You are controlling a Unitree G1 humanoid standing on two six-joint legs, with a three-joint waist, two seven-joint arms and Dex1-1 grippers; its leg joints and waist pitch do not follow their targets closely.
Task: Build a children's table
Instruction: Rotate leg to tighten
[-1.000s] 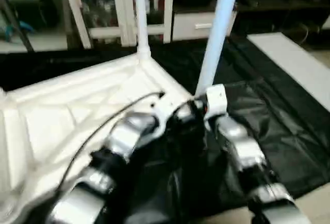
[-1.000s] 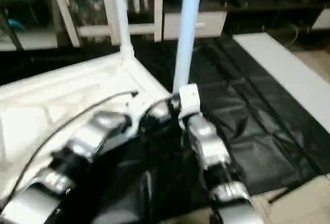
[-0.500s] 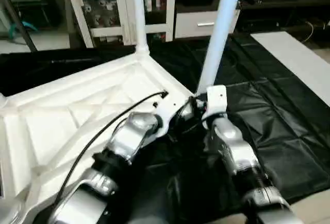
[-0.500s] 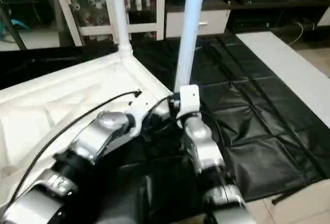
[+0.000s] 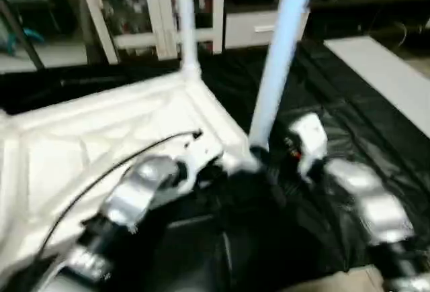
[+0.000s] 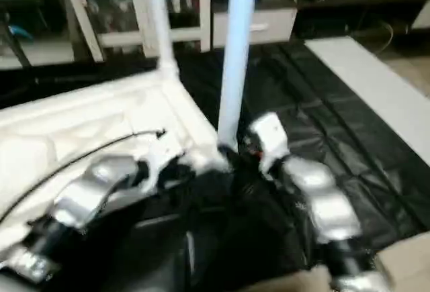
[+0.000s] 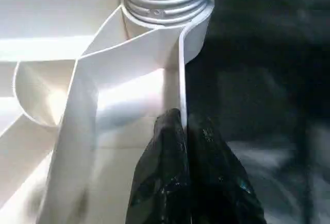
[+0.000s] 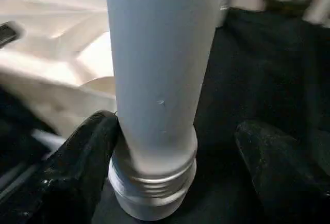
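The white tabletop (image 5: pixel 101 137) lies upside down across the left and middle of the head views, its ribbed underside facing up, resting on a black sheet (image 5: pixel 349 137) that covers the floor. 2 white tube legs stand upright in its corner sockets: the far leg (image 5: pixel 186 17) rises at the upper middle of the frame from the far corner, and the near leg (image 5: pixel 275 57) rises just right of centre from the corner nearest the grippers. In the left wrist view that near corner socket (image 7: pixel 193 38) shows with the leg's threaded end seated in it, several thread rings still above the socket's rim. The left gripper (image 7: pixel 185 131) is pinched tight on the tabletop's thin edge wall just beside that socket, its 2 black fingers pressed together with the wall between them. The right gripper (image 8: pixel 180 147) sits low at the base of the near leg with its jaws spread wide: one black finger (image 8: pixel 82 157) lies close against the leg's threaded collar, touching or nearly so, while the other stands well apart from the tube on the opposite side. In the head views the silver forearms reach in from the bottom, the left from lower left and the right from lower right. A flat white board (image 5: pixel 383 77) lies on the sheet at the right edge, and a white glass-fronted cabinet (image 5: pixel 134 10) stands along the top of the frame.
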